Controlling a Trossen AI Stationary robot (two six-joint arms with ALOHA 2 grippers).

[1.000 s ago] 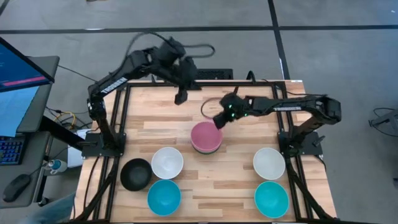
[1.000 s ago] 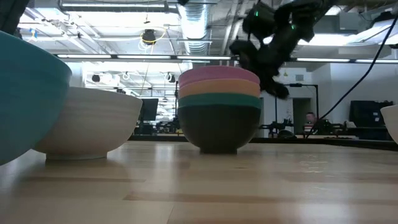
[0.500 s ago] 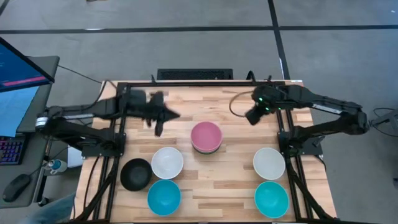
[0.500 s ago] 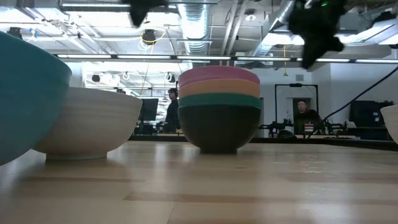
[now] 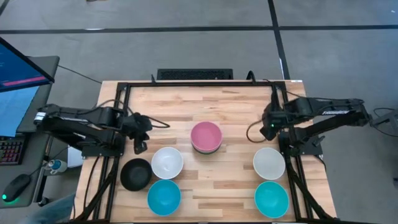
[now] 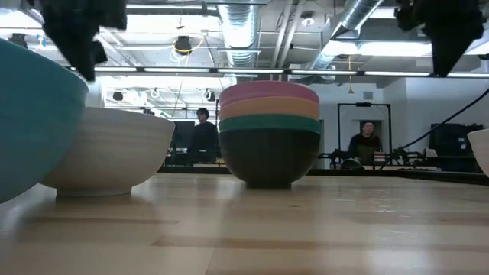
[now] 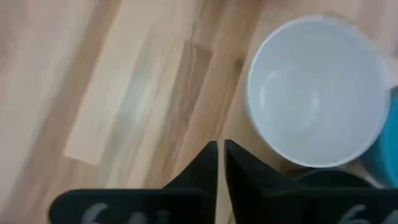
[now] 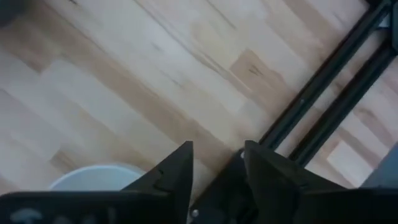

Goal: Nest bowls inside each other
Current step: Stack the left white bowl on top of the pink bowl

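A stack of nested bowls [image 5: 206, 137] stands mid-table on its dark bottom bowl [image 6: 269, 156], pink on top, then orange and green. Toward the near left sit a white bowl [image 5: 167, 162], a black bowl [image 5: 135, 174] and a turquoise bowl [image 5: 164, 196]. Toward the near right sit a white bowl [image 5: 268, 163] and a turquoise bowl [image 5: 271, 199]. My left gripper [image 5: 138, 147] hangs over the wood beside the left white bowl [image 7: 317, 93], its fingers [image 7: 211, 163] all but shut and empty. My right gripper [image 5: 268, 130] hangs open and empty, on the far side of the right white bowl [image 8: 93, 177].
Black frame rails [image 5: 199, 84] border the table; one rail [image 8: 323, 93] runs close by my right gripper. A keyboard [image 5: 194, 74] lies past the far edge and a monitor [image 5: 18, 68] stands at the left. Two people [image 6: 202, 134] stand far off in the room.
My left gripper has swung from behind the stack at the far side toward the table's left and near edges and down, ending beside the left white bowl. My right gripper has drawn away from the stack's pink rim toward the right edge, rising and tipping downward. The stack has stayed put.
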